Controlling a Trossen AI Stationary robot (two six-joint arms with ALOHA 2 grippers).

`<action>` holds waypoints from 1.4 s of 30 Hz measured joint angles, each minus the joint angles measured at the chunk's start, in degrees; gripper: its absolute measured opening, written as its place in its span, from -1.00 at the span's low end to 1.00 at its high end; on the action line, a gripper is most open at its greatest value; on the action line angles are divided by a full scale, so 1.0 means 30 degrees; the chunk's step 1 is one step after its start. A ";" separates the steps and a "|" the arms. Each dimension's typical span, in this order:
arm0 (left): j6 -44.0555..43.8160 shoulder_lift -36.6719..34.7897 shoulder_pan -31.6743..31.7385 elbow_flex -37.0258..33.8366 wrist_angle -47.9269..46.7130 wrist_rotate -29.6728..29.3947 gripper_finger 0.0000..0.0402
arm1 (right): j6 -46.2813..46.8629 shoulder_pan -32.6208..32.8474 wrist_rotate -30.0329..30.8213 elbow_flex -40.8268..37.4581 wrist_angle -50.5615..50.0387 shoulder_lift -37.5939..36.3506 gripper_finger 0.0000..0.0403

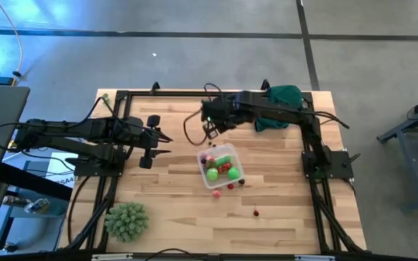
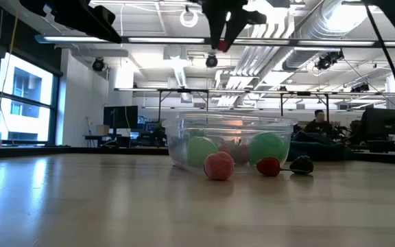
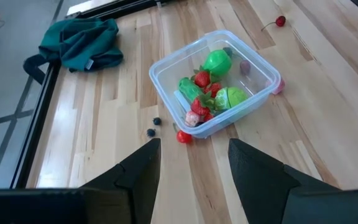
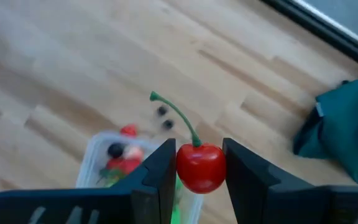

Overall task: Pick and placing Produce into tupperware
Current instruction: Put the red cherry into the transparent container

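I can read only a few letters on a label by my left arm. My right pincer (image 4: 199, 171) pinches a glossy red cherry (image 4: 200, 167) whose green stem angles up and away from the fingers; it hangs above the tupperware (image 1: 220, 167). That clear rounded box sits mid-tabletop (image 1: 173, 203), its long axis skewed to the table edges, holding green and red produce (image 3: 213, 87). Loose pieces lie just beside it, one red berry (image 1: 256, 212) well apart. My left pincer (image 3: 191, 168) waits spread, empty, off to the box's left.

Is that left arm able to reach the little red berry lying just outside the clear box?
Probably yes: the left gripper is open and empty, and bare table separates it from the red berry beside the tupperware.
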 joint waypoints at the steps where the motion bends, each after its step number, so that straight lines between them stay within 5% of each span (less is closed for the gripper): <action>1: 0.0007 -0.0007 0.0000 0.0000 0.0006 -0.0006 -0.11 | 0.0079 0.0358 -0.0002 -0.0281 -0.0006 -0.0251 -0.49; 11: 0.0000 0.0000 0.0007 0.0000 0.0000 -0.0007 -0.11 | 0.1404 0.3605 -0.0594 -0.4966 0.0316 -0.2459 -0.49; 17: 0.0000 -0.0007 0.0002 0.0000 -0.0002 -0.0004 -0.11 | -0.1228 0.4437 -0.1557 -0.8370 0.3637 -0.3522 -0.49; 32: 0.0000 -0.0007 0.0001 0.0000 -0.0007 -0.0003 -0.11 | -0.8746 0.3480 -0.3973 -1.4170 1.1093 -0.3695 -0.49; 42: 0.0001 -0.0007 0.0006 0.0000 -0.0007 0.0000 -0.11 | -0.8574 0.2403 -0.6648 -1.8309 1.6701 -0.3695 -0.49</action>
